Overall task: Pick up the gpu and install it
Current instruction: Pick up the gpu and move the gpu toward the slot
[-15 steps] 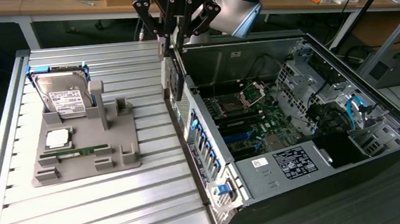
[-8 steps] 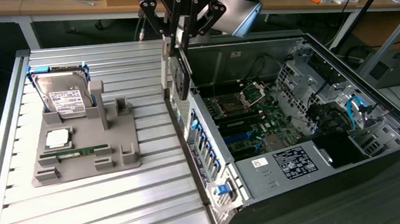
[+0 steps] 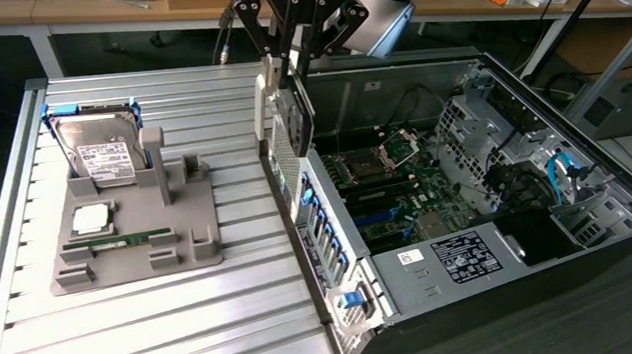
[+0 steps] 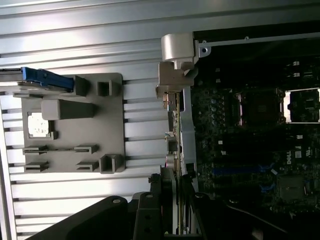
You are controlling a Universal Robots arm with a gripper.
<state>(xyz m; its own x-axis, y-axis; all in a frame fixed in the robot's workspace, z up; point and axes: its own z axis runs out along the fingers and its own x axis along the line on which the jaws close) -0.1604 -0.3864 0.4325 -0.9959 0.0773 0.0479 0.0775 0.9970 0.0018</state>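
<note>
1. Gripping the gpu (image 3: 287, 116) by its upper edge, the gripper (image 3: 289, 62) carried the white name ROBOTIQ on its black body in the exterior view. Its fingers were closed partway onto the card, which hung upright and edge-on over the wall of the open computer case (image 3: 582, 167) nearest the grey holder (image 3: 187, 236). That holder sat on the slatted table (image 3: 137, 323) to the exterior view's left. It carried a hard drive (image 3: 97, 150) with a white label, a processor chip (image 3: 91, 218) and a memory stick (image 3: 120, 238). A dark printed sticker (image 3: 467, 256) lay on the case's near panel, its text too small to read.
2. The wrist view showed the gripper (image 4: 175, 200) clamped on the gpu (image 4: 173, 145), seen edge-on with its metal bracket (image 4: 176, 55) at the far end. The card stood between the grey holder (image 4: 115, 115) and the motherboard (image 4: 250, 150), where white lettering (image 4: 288, 159) looked like Dell.
</note>
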